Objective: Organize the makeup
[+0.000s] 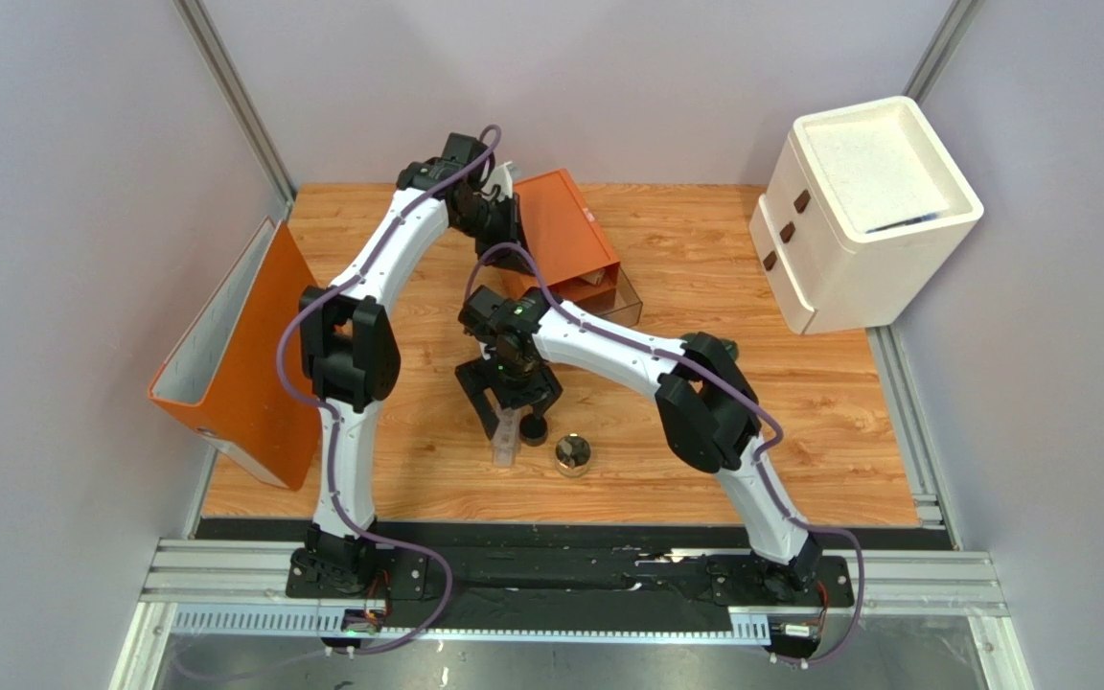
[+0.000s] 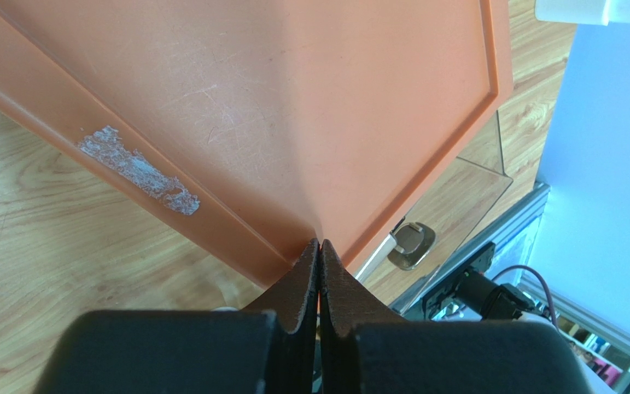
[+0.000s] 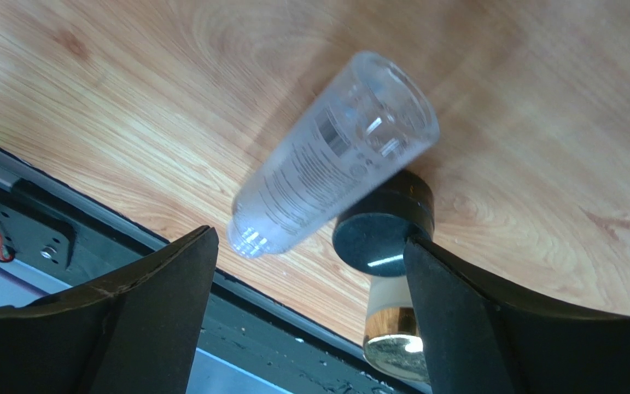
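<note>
Sorting is hardly begun: tube [image 3: 335, 156], pot [image 3: 384, 222] and jar [image 3: 392, 338] are seen on the counter [image 3: 129, 82]; right hand [image 3: 306, 246] held apart, left hand [image 2: 320, 246] together.

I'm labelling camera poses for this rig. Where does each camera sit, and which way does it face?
Top external: above and behind the bases, facing down on the table; left arm and right arm show.
Left wrist: on the left arm, facing along the shut left gripper onto the orange box.
Right wrist: on the right arm, facing down past the open right gripper onto the clear tube and black pot.
Shared: top and right wrist both show the clear tube; top and left wrist, the orange box.
</note>
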You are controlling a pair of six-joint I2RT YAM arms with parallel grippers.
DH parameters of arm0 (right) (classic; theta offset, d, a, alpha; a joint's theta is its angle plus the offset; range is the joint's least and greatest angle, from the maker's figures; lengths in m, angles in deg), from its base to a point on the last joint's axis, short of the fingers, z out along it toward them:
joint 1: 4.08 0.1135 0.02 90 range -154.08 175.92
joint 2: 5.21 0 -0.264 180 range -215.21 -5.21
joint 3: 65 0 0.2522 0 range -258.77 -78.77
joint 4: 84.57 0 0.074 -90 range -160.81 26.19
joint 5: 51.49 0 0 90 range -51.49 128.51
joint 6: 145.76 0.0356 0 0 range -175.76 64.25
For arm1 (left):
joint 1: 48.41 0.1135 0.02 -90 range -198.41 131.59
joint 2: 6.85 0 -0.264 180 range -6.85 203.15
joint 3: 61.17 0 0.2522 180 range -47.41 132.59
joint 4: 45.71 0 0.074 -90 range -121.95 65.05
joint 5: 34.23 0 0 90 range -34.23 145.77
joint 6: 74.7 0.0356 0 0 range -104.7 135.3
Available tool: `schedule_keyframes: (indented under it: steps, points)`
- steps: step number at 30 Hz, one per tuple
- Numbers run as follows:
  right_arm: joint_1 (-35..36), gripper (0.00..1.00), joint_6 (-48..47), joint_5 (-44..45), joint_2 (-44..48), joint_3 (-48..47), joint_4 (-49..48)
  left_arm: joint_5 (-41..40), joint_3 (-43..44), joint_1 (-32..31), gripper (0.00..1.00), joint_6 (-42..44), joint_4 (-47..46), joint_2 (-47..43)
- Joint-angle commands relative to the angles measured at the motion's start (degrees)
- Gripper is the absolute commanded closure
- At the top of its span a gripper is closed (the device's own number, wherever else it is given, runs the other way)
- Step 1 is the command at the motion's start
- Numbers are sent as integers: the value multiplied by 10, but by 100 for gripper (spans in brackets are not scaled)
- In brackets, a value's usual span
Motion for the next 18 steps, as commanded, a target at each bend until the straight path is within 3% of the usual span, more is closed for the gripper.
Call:
schedule_keyframes:
  steps: [1, 5, 8, 9, 13, 18]
  points:
    - [1, 12, -9, 2, -22, -58, -17, -54, -23, 2, 100, 29, 41, 16]
    - [0, 14, -9, 9, -50, -78, -8, -55, -26, 2, 100, 33, 43, 15]
    - [0, 21, -14, 17, -63, -77, -12, -54, -28, 2, 100, 33, 43, 15]
    - [-1, 28, -14, 18, -67, -77, -12, -53, -28, 2, 100, 33, 43, 15]
    - [-1, 31, -17, 24, -80, -75, -13, -51, -30, 2, 100, 36, 44, 15]
    - [0, 74, -24, 46, -78, -72, -23, -51, -30, 2, 100, 40, 42, 14]
